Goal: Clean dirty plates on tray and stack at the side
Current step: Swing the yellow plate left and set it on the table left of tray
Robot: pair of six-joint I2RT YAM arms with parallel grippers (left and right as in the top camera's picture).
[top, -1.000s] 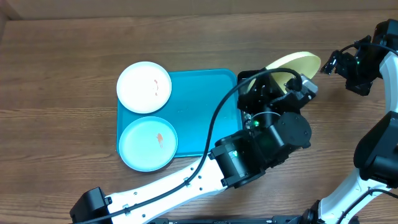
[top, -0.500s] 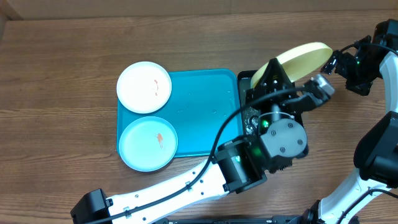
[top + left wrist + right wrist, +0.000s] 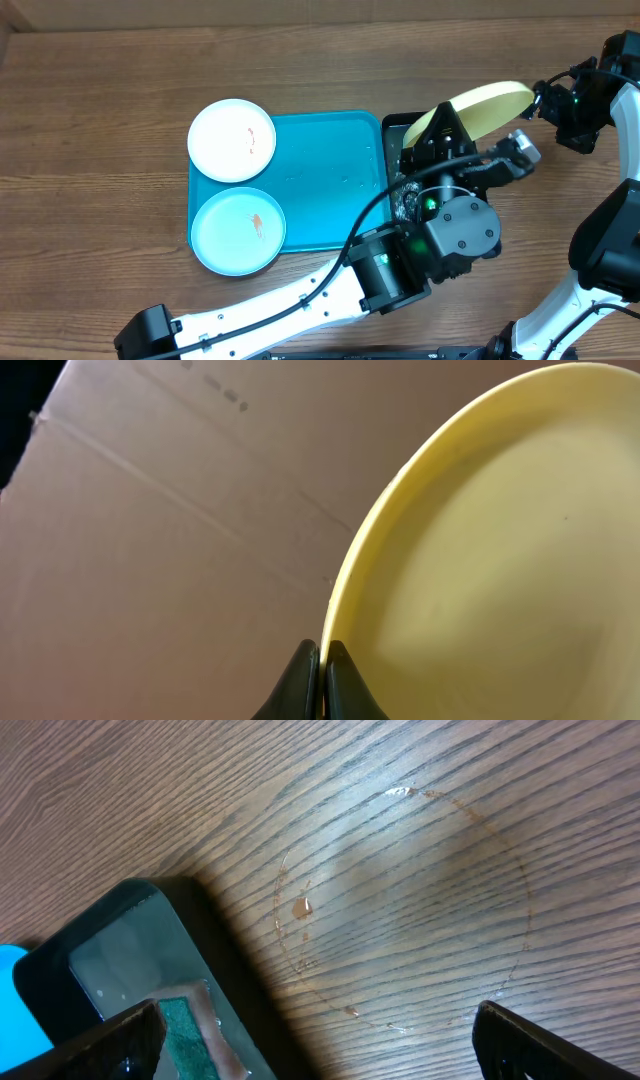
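My left gripper is shut on the rim of the pale yellow-green plate and holds it tilted on edge above the table, right of the turquoise tray. In the left wrist view the fingertips pinch the plate at its edge. The white plate lies over the tray's far left corner and the light blue plate over its near left corner; both carry small orange smears. My right gripper hangs open at the far right, just past the lifted plate, with nothing between its fingers.
A glossy black tray sits against the turquoise tray's right side, mostly hidden by my left arm; in it lies a green sponge. A wet ring marks the wooden table under my right gripper.
The left gripper has raised the yellow-green plate and carried it a little to the right, tipping it more on edge. The right arm and the two other plates have not moved.
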